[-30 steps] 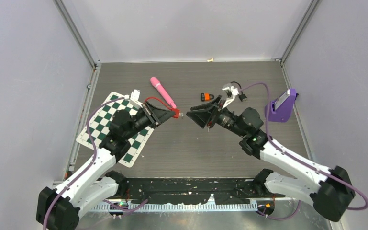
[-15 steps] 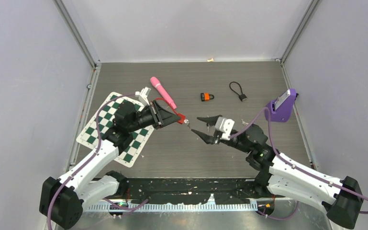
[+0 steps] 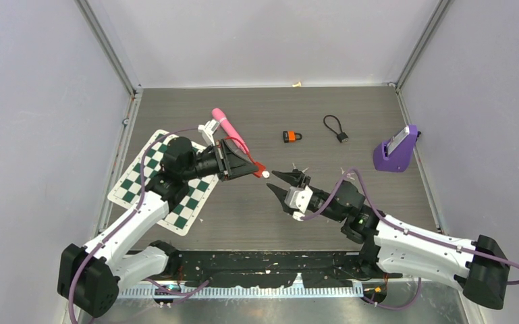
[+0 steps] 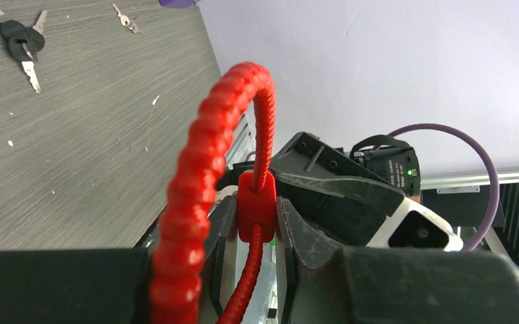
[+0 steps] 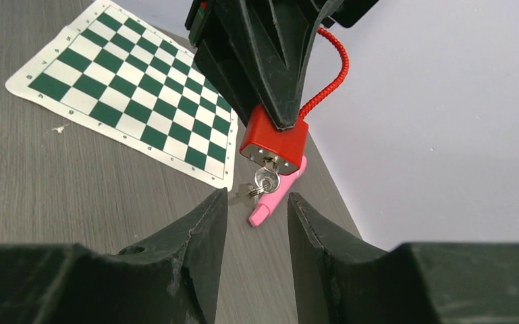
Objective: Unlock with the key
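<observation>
Top external | red lock (image 3: 259, 167) centre | checkered mat (image 3: 131, 182) left | pink pen (image 3: 228, 128) behind

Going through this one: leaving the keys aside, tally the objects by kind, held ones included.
padlocks: 3 (red cable lock, orange padlock, black cable lock)
pink stick: 1
chessboard mat: 1
purple stand: 1
Total: 6
</observation>
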Available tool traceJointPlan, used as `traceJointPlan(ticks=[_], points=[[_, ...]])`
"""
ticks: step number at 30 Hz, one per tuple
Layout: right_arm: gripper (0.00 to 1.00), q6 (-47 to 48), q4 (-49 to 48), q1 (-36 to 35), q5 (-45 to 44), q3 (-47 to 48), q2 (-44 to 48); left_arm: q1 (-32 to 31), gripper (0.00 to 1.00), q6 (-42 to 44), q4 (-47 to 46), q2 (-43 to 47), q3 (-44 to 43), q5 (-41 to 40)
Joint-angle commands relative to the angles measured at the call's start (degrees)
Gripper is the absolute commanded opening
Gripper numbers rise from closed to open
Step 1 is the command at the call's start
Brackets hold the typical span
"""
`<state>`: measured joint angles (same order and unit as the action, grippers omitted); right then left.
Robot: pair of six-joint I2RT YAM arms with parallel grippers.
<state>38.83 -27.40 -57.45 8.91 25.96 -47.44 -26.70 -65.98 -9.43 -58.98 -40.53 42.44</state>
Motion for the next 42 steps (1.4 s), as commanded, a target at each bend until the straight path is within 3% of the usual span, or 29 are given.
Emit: traceJointPlan(ticks=[1, 8, 19, 23, 26, 37, 42], points=[[0.43, 4.5, -3.9, -1.6, -3.6, 0.8, -1.4, 0.2, 0.00, -0.3, -1.5, 0.0, -3.3, 3.1], [0.41, 6.0, -5.7, -2.9, -5.6, 1.1, -3.4, 0.2, 0.00, -0.2, -1.5, 0.0, -3.2, 3.3], [0.29, 6.0, -9.3, -4.3, -8.2, 1.5, -5.9, -0.8, 0.00, -0.1, -2.1, 0.0, -3.5, 3.8], [0.20, 3.3, -10.8, -4.6, -8.5, 1.8, -6.9, -1.2, 0.00, -0.1, -2.3, -0.1, -3.5, 3.9], [0.07, 0.0, -11.0, -4.6, -8.7, 2.6, -7.5, -1.3, 0.00, -0.1, -2.6, 0.0, -3.4, 3.9], [0.05, -20.6, -13.9, -3.2, -6.3, 4.0, -6.7, -1.9, 0.00, 1.3, -7.0, 0.6, -0.8, 3.2], [0.05, -13.9, -10.0, -4.5, -9.5, 5.2, -7.4, -2.4, 0.00, 2.9, -2.9, 0.6, -1.0, 1.0]])
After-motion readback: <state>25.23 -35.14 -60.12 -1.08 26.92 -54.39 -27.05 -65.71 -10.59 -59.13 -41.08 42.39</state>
